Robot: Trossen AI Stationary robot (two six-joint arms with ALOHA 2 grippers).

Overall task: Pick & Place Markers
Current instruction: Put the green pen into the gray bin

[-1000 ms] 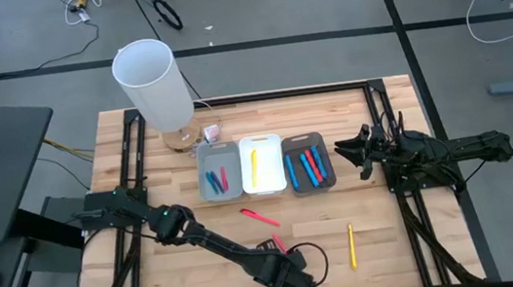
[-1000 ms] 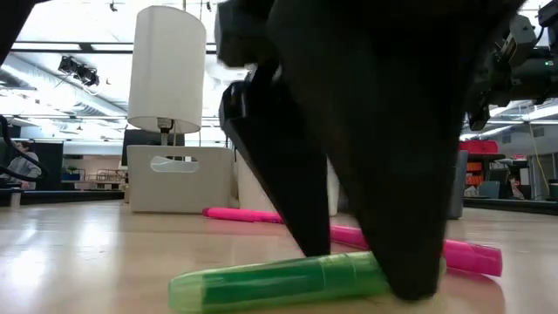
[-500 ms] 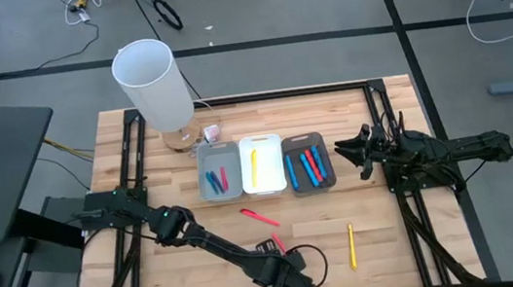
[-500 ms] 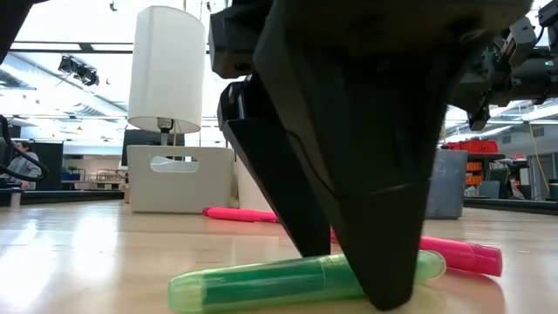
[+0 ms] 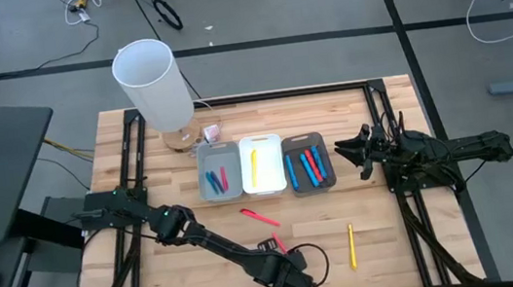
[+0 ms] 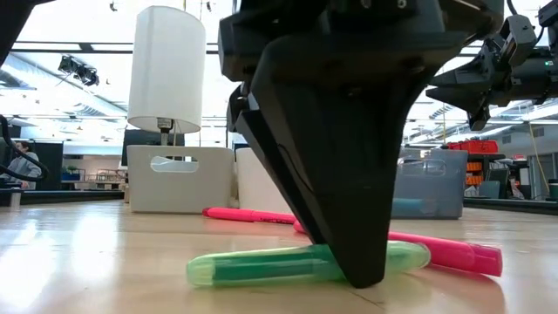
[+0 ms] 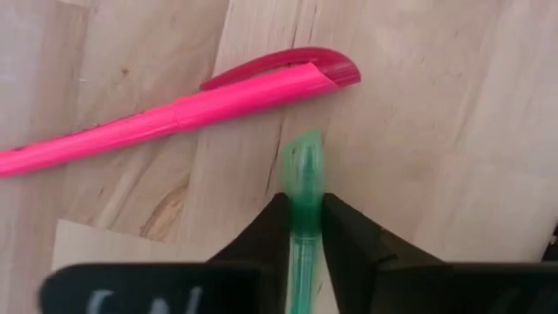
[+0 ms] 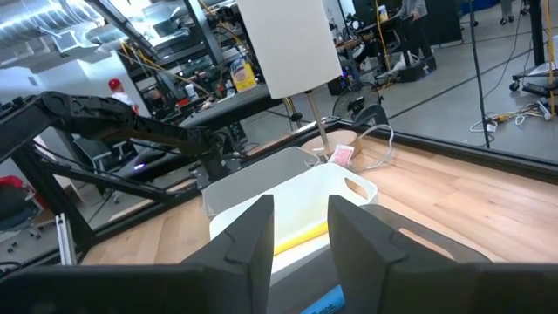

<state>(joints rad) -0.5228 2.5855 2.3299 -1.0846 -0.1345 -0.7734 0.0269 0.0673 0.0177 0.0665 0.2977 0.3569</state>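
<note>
A green marker (image 6: pixel 288 264) lies flat on the wooden table near its front edge, and my left gripper (image 6: pixel 360 277) stands over it, shut on it. In the left wrist view the green marker (image 7: pixel 303 170) sticks out from between my left gripper's (image 7: pixel 303 222) dark fingers. A pink marker (image 7: pixel 174 113) lies just beyond it, and a second pink marker (image 6: pixel 248 214) lies farther back. A yellow marker (image 5: pixel 352 246) lies to the right. My right gripper (image 8: pixel 301 231) waits at the table's right side, open and with nothing in it. My left gripper pinches the green marker's barrel (image 7: pixel 303 187) between its two fingers, nearer the end that lies by the pink marker. The fingers come steeply from above and lie across the marker. The marker lies level on the table.
Three small bins (image 5: pixel 261 165) stand in a row at the table's middle back, with markers inside. A white lamp (image 5: pixel 154 87) stands at the back left. Bare wood lies to the left of the green marker.
My left gripper has shut on the green marker without moving from its place. The marker has slid a little along the table, toward the back in the low view, and still lies flat.
</note>
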